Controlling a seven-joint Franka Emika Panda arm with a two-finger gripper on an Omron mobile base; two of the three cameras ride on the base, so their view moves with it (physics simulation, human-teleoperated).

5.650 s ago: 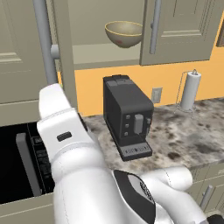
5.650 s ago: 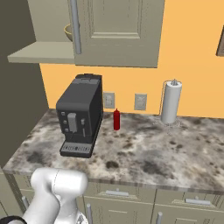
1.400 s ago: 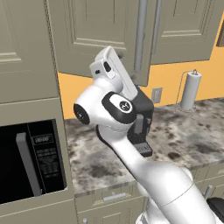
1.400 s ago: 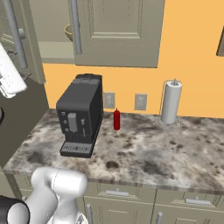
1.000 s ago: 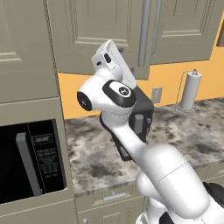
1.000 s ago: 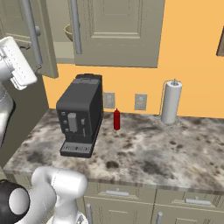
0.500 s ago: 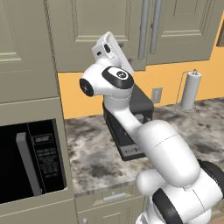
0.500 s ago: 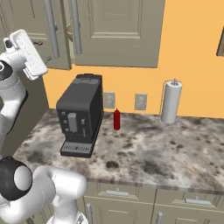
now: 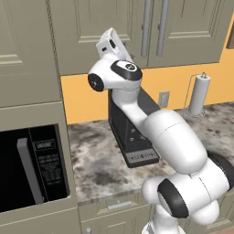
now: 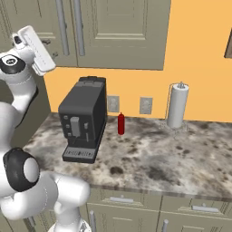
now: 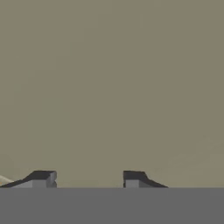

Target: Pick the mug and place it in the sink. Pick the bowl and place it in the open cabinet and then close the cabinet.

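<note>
Grey-beige cabinet [image 9: 137, 32] doors stand shut above the granite counter [image 10: 149, 158]. Facing a door panel, the gripper [image 11: 89, 177] stands part open, fingertips apart, gripping nothing.

a kitchen, wall cabinets [image 10: 122, 31], speckled stone counter [image 10: 154, 161], coffee machine [image 10: 84, 118], microwave [image 9: 32, 169]

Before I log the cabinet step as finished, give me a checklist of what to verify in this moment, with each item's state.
1. Cabinet doors shut flush: ok in both base views, no gap showing.
2. Bowl inside the cabinet: cannot tell, the doors hide the shelf.
3. Gripper empty: ok, fingertips apart with nothing between them in the hand view.
4. Hand off the door: cannot tell, it is up close against the door panel.
5. Coffee machine upright on the counter: ok.
6. Mug in the sink: cannot tell.
</note>
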